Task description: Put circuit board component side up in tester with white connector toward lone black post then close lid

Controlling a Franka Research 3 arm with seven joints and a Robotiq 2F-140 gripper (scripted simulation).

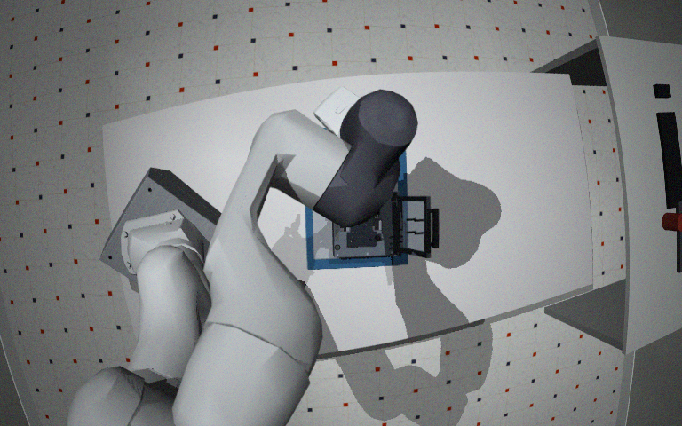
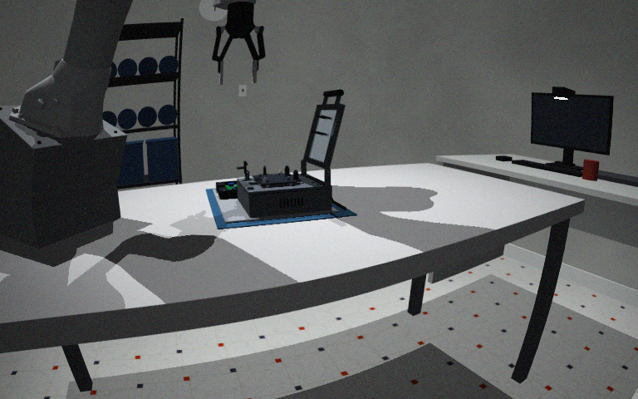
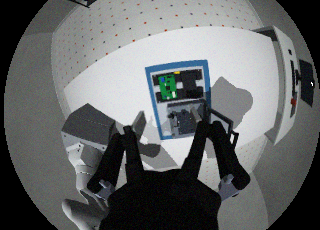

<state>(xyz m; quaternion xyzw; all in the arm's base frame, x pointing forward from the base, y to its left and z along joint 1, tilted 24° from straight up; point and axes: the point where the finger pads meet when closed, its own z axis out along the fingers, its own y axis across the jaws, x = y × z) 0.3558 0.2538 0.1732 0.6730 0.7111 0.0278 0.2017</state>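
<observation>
My gripper (image 2: 238, 81) (image 3: 166, 113) hangs high above the work area, its fingers partly spread with nothing between them. The green circuit board (image 3: 167, 87) (image 2: 231, 186) lies in the left part of the black tray (image 3: 199, 74), component side up. A small white part shows near its lower edge in the wrist view. The dark grey tester (image 1: 345, 251) (image 2: 282, 201) stands beside the tray. Its lid (image 1: 427, 226) (image 2: 335, 133) is open and stands up, leaning slightly back. Several small dark posts rise from the tester's top; its two pins cannot be told apart from them. The arm hides the tray in the top view.
A blue-bordered mat (image 1: 310, 248) (image 2: 213, 209) (image 3: 180, 64) lies under tray and tester. The arm's grey pedestal (image 2: 56, 188) is on the left. A side desk at the right carries a monitor (image 2: 571, 123) and a red cup (image 2: 591, 169) (image 1: 673, 221).
</observation>
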